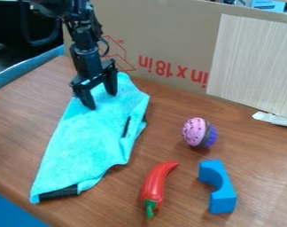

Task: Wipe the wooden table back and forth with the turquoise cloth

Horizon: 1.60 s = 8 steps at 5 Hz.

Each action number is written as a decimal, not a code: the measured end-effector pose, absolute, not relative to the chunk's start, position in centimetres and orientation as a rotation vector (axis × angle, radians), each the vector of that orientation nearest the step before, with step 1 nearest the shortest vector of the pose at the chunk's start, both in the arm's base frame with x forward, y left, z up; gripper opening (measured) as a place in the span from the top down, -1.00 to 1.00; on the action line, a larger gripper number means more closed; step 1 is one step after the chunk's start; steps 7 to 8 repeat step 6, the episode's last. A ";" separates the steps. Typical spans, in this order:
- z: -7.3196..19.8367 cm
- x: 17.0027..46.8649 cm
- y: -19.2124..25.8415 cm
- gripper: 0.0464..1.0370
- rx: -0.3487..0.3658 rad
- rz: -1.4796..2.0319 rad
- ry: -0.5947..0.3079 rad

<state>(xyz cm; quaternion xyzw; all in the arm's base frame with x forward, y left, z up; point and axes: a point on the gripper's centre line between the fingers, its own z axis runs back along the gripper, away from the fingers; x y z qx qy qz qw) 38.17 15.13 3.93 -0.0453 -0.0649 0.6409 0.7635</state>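
The black gripper (pixel 103 100) hangs over the upper end of a turquoise cloth (pixel 92 137), its two fingers apart and pointing down, their tips at or just above the fabric. Whether they touch it, I cannot tell. The cloth lies spread on the wooden table, long and slanting toward the lower left, with dark patches at its lower end and right edge. To its right are a pink and purple toy cupcake (pixel 199 132) lying on its side, a red toy chili pepper (pixel 157 185) with a green stem, and a blue arch-shaped block (pixel 219 188).
A cardboard wall (pixel 164 40) stands along the back of the brown table (pixel 27 119), with a pale wood-grain panel (pixel 255 62) on its right part. A torn white scrap (pixel 273 119) sits at the panel's foot. Blue edging (pixel 27 68) borders the table at upper left.
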 end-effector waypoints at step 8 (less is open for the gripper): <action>15.6 39.8 14.6 -0.92 -0.173 1.302 -0.312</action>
